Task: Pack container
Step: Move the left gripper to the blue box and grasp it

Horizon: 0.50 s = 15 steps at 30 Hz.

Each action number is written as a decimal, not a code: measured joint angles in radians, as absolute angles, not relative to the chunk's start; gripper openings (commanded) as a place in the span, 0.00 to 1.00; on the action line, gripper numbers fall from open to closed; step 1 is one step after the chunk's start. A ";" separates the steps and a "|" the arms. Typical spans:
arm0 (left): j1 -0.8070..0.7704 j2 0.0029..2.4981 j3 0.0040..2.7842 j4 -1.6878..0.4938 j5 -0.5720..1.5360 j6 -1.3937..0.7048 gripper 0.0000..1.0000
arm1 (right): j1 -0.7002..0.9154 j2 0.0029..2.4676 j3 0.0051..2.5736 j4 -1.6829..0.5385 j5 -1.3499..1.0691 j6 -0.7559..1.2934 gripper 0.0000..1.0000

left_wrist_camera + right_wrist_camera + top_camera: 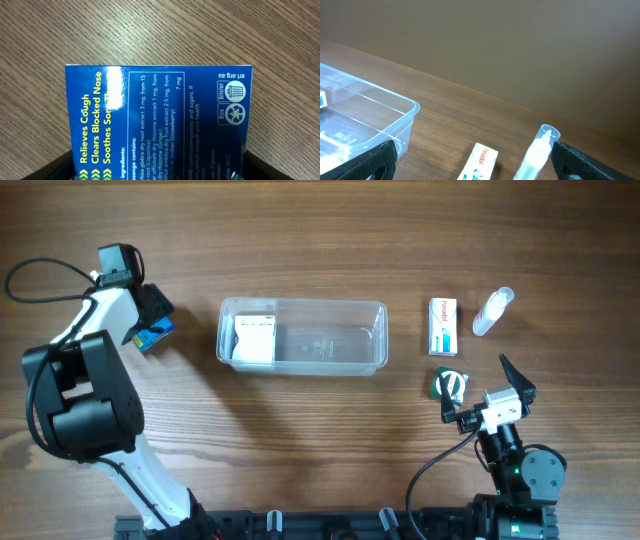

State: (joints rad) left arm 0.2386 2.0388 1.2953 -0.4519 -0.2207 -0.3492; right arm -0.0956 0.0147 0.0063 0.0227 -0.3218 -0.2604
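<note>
The clear plastic container [380, 330] stands mid-table with a white box [254, 338] in its left end; its corner shows in the right wrist view [395, 107]. A blue lozenge box [155, 335] lies on the wood at the far left, and it fills the left wrist view [160, 115]. My left gripper [150, 312] [160, 170] straddles it, a dark finger at each side edge; whether they press on it I cannot tell. My right gripper [480, 392] [477, 162] stands open and empty, raised at the right, facing the Panadol box [480, 162] and the small clear bottle [540, 150].
The Panadol box [443, 326] and the bottle [492, 311] lie right of the container. A small green and white item [448, 383] sits beside the right gripper. A black cable [40, 275] loops at the far left.
</note>
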 measured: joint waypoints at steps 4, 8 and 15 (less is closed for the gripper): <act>0.239 2.038 1.295 -0.452 -0.222 -0.350 0.71 | -0.096 0.015 0.006 0.023 -0.322 -0.260 1.00; 0.239 2.032 1.295 -0.456 -0.224 -0.350 0.69 | -0.096 0.015 0.006 0.023 -0.322 -0.260 1.00; 0.239 1.924 1.295 -0.480 -0.223 -0.350 0.69 | -0.096 0.015 0.006 0.023 -0.322 -0.260 1.00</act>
